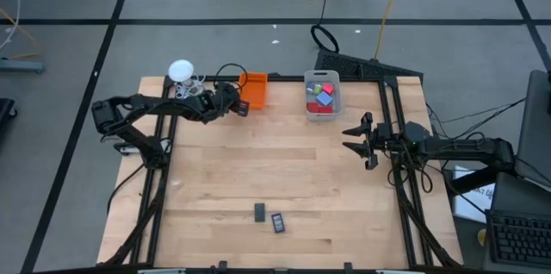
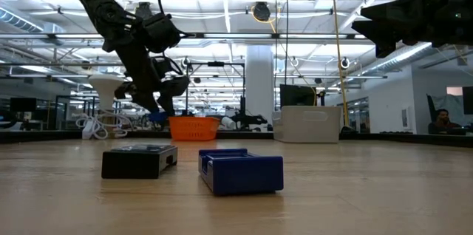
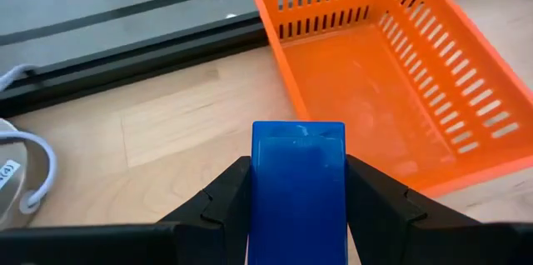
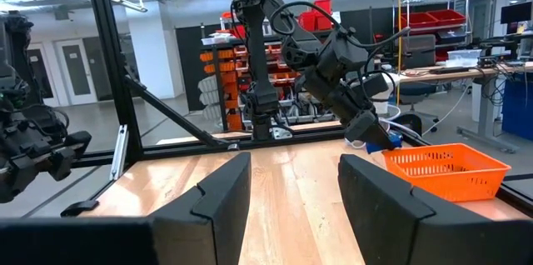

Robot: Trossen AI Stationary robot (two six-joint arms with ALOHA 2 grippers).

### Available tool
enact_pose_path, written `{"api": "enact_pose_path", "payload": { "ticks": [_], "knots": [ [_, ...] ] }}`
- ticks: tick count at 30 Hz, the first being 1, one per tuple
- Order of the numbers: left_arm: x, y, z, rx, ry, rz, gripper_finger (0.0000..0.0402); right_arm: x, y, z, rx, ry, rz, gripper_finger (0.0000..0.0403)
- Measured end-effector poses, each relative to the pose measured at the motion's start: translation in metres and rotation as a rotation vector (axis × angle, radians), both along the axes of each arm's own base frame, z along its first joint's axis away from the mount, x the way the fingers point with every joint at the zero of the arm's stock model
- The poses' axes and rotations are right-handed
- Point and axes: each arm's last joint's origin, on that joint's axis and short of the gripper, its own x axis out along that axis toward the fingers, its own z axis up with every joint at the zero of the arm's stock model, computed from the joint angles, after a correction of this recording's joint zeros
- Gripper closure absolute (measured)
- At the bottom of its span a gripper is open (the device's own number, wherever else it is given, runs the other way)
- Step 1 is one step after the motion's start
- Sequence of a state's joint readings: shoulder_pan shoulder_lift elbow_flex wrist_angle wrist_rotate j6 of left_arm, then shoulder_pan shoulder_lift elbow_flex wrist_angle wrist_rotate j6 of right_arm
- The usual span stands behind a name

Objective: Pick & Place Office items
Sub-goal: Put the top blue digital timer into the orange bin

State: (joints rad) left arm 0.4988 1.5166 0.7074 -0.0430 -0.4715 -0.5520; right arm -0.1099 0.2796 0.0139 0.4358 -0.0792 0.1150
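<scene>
My left gripper (image 1: pixel 232 103) hovers just left of the orange bin (image 1: pixel 253 90), shut on a blue block (image 3: pixel 298 183). The low view shows that block (image 2: pixel 157 117) in the air before the orange bin (image 2: pixel 194 128). My right gripper (image 1: pixel 360 140) is open and raised over the table's right part, touching nothing. The clear grey bin (image 1: pixel 322 94) holds red, pink, blue and green blocks. Near the table's near edge a black flat piece (image 1: pixel 260 213) and a blue-dark piece (image 1: pixel 278 222) lie flat on the wood. My left gripper pinches the blue block by its two long sides (image 3: pixel 260 190), one finger (image 3: pixel 218 202) on each side. The fingers slant downward from the table's left, lying along the block. Its free end (image 3: pixel 298 132) juts past the fingertips toward the orange bin (image 3: pixel 391 82). It is lifted clear of the table.
A white round gadget (image 1: pixel 181 71) with coiled cable (image 3: pixel 21 173) stands at the far left corner, behind the left arm. Black rails run along the table's left and right sides. Bare wood spreads across the table's middle (image 1: pixel 275 166).
</scene>
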Motion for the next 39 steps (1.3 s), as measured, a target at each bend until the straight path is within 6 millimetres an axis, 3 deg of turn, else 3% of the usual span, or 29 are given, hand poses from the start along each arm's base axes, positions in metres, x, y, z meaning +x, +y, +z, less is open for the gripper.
{"api": "enact_pose_path", "payload": {
  "ticks": [6, 12, 22, 31, 39],
  "knots": [
    [0.004, -0.005, 0.021, 0.073, -0.11, -0.031, 0.0247, 0.0, 0.0, 0.0, 0.0, 0.0, 0.0, 0.0232],
    [0.023, -0.007, 0.037, 0.199, -0.305, -0.088, 0.0247, 0.0, 0.0, 0.0, 0.0, 0.0, 0.0, 0.0232],
    [0.032, 0.005, 0.003, 0.172, -0.26, -0.039, 0.0247, 0.0, 0.0, 0.0, 0.0, 0.0, 0.0, 0.0232],
    [0.032, 0.008, 0.005, 0.189, -0.289, -0.019, 0.0216, 0.0, 0.0, 0.0, 0.0, 0.0, 0.0, 0.0232],
    [0.032, 0.009, 0.005, 0.191, -0.292, -0.019, 0.0231, 0.0, 0.0, 0.0, 0.0, 0.0, 0.0, 0.0232]
  ]
}}
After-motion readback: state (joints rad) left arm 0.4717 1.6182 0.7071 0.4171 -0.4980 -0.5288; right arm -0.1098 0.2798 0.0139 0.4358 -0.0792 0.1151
